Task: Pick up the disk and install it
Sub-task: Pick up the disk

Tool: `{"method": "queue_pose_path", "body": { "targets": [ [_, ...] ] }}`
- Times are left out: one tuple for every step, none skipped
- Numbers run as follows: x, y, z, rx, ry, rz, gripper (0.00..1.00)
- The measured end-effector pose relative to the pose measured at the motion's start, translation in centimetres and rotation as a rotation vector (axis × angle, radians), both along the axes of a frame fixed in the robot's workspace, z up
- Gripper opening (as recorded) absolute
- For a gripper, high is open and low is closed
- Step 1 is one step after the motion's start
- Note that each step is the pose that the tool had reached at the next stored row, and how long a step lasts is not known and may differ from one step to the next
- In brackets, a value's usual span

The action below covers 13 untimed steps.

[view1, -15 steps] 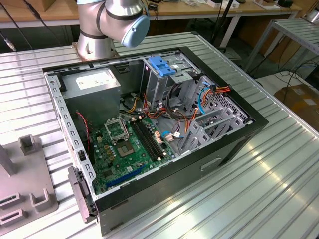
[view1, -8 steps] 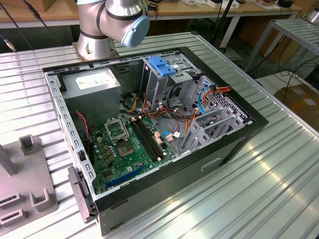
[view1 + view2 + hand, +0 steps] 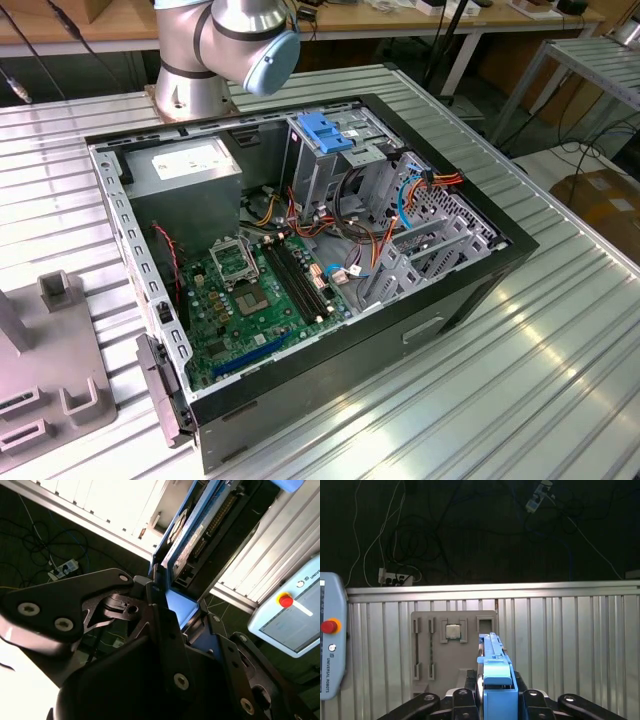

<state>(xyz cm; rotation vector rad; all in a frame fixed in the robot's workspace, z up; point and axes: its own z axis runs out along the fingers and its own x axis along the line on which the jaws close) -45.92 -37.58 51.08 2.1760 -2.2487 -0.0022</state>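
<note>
The pincer point(image 3: 496, 703) grips the disk point(image 3: 494, 666), its label point(image 3: 193, 539) unreadable.

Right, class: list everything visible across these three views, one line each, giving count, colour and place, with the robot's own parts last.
table: 1, silver ribbed metal, scene centre
computer case: 1, black, open, on the table
motherboard: 1, green, on the case floor
power supply: 1, grey, in a case corner
latch: 1, blue, high inside the case
fixture tray: 1, grey, on the table at the exterior view's left
processor chip: 1, silver, in a tray pocket
teach pendant: 1, pale with red button, near the table edge
cardboard box: 1, brown, off the table, exterior view's right
disk: 1, silver in blue carrier, held in the tool
arm: 1, silver with blue cap, beside the case
tool: 1, black, shut on the disk
</note>
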Motion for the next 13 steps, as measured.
{"method": "queue_pose_path", "body": {
  "targets": [
    [0.11, -0.01, 0.00, -0.0001, 0.0001, 0.000, 0.37],
    [0.15, 0.00, 0.01, -0.0001, 0.0001, 0.000, 0.37],
    [0.19, 0.00, 0.00, -0.0001, 0.0000, 0.000, 0.37],
    [0.26, 0.00, 0.00, 0.0000, 0.0001, 0.000, 0.37],
    [0.28, 0.00, 0.00, 0.0000, 0.0000, 0.000, 0.37],
    [0.31, 0.00, 0.00, 0.0000, 0.0000, 0.000, 0.37],
    [0.35, 0.00, 0.01, -0.0001, 0.0002, 0.000, 0.37],
    [0.40, 0.00, 0.01, -0.0001, 0.0002, 0.000, 0.37],
    [0.43, 0.00, 0.00, 0.0000, 0.0000, 0.000, 0.37],
    [0.49, 0.00, 0.00, 0.0000, 0.0001, 0.000, 0.37],
    [0.54, 0.00, 0.01, -0.0001, 0.0001, 0.000, 0.37],
    [0.58, 0.00, 0.00, 0.0000, 0.0001, 0.000, 0.37],
    [0.63, 0.00, 0.00, 0.0000, 0.0001, 0.000, 0.37]
  ]
}}
